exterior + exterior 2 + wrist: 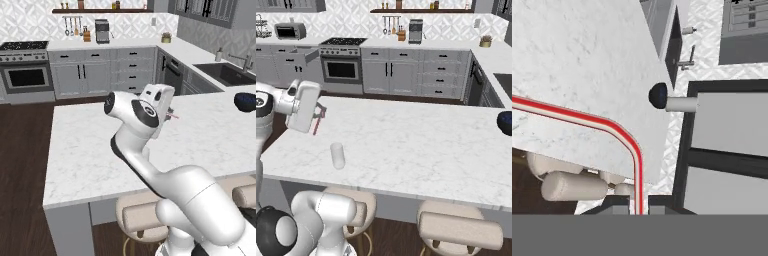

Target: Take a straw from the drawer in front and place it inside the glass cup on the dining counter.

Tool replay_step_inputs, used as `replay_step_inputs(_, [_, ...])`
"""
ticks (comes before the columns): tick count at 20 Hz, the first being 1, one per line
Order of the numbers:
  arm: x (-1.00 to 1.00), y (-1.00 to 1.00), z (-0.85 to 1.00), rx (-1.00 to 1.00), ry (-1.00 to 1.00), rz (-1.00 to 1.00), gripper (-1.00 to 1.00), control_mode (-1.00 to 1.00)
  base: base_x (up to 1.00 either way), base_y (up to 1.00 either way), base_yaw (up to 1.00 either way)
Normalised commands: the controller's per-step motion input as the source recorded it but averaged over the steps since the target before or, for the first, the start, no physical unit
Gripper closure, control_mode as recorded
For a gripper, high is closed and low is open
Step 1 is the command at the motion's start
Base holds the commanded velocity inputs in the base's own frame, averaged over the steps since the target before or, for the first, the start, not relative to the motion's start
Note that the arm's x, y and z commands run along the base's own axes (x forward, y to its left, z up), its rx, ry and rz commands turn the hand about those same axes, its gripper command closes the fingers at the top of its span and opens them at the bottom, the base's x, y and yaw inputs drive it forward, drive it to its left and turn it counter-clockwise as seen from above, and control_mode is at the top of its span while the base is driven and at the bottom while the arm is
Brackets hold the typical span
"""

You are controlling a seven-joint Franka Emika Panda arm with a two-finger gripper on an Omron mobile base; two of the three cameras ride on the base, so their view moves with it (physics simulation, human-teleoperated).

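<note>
The white marble worktop (406,140) fills the middle of the kitchen, with stools tucked along its near edge. The glass cup (337,155) stands near the worktop's near left corner. Above and to the left of it, the end effector (318,116) is closed on the red straw (316,125), which hangs well apart from the cup. The straw is thin and bent — it could swing or miss the narrow rim, or slip in the pinch. The hand view shows the bend of the straw (612,126) close up; the right base view shows the cup.

Home kitchen: stove (24,47), sink (227,73), marble island (421,145).
</note>
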Motion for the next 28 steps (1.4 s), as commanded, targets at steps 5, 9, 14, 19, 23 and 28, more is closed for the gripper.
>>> replay_step_inputs(5, [0.1,0.21,0.0,-0.19,0.0,0.09,1.0,-1.0,0.0,0.0,0.0])
replay_step_inputs(9, [0.11,0.21,-0.06,-0.15,0.0,0.07,1.0,-1.0,0.0,0.0,0.0])
replay_step_inputs(14, [0.4,0.01,-0.09,-0.19,0.0,0.02,1.0,-1.0,0.0,0.0,0.0])
replay_step_inputs(19, [0.34,0.0,-0.25,-0.18,0.01,0.0,1.0,-1.0,0.0,0.0,0.0])
replay_step_inputs(23, [0.18,0.0,-0.28,-0.09,0.05,0.01,1.0,-1.0,0.0,0.0,0.0])
replay_step_inputs(28, [0.13,0.0,-0.13,-0.01,0.02,0.02,1.0,-1.0,0.0,0.0,0.0])
